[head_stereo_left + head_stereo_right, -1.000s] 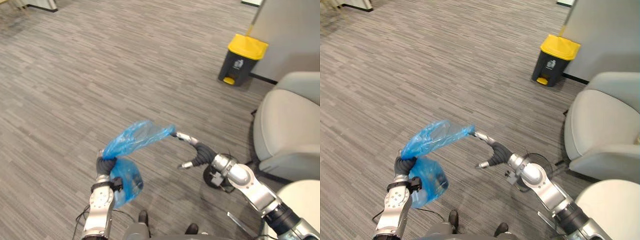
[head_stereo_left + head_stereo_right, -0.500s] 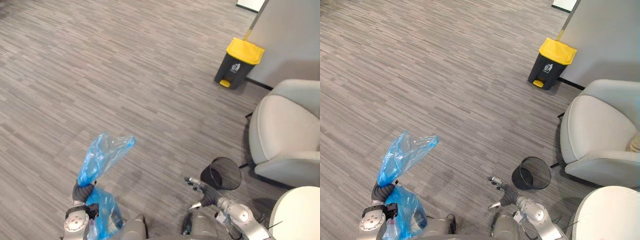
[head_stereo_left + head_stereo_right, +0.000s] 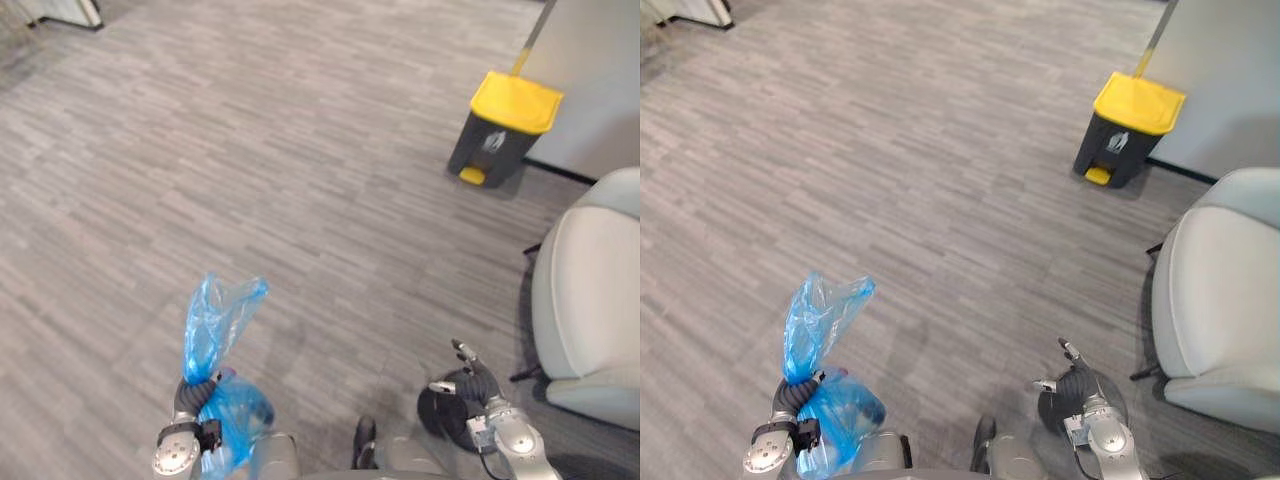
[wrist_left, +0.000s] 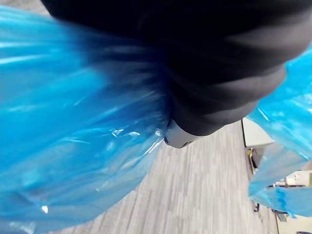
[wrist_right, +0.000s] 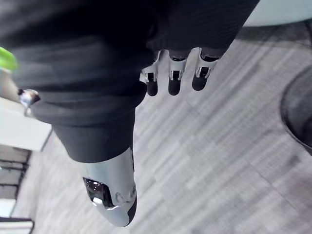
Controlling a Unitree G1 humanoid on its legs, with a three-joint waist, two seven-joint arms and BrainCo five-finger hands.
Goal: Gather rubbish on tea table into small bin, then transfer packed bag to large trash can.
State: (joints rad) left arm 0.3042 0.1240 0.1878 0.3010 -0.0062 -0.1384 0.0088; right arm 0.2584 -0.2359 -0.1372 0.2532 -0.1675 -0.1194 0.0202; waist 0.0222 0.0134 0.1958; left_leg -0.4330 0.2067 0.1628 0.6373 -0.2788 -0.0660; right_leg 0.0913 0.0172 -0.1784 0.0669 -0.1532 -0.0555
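A blue plastic bag (image 3: pixel 222 315) is gripped at its neck by my left hand (image 3: pixel 194 393), low at the left. Its loose top stands up above the fist and its full lower part (image 3: pixel 237 418) hangs beside the wrist. The same blue film (image 4: pixel 73 122) wraps round the hand in the left wrist view. My right hand (image 3: pixel 468 368) is low at the right, open and holding nothing, its fingers (image 5: pixel 170 80) relaxed over the floor. It hovers above the small black bin (image 3: pixel 443 410). The large dark trash can with a yellow lid (image 3: pixel 505 125) stands far off at the upper right.
A pale grey armchair (image 3: pixel 590 300) fills the right edge, close to the small bin. A grey wall panel (image 3: pixel 1230 70) rises behind the large can. Grey wood-look floor (image 3: pixel 250 150) stretches open between me and the can.
My right hand has let go of the bag's top and dropped to the lower right, over the small bin. The bag's top now stands upright from my left fist. The camera has shifted.
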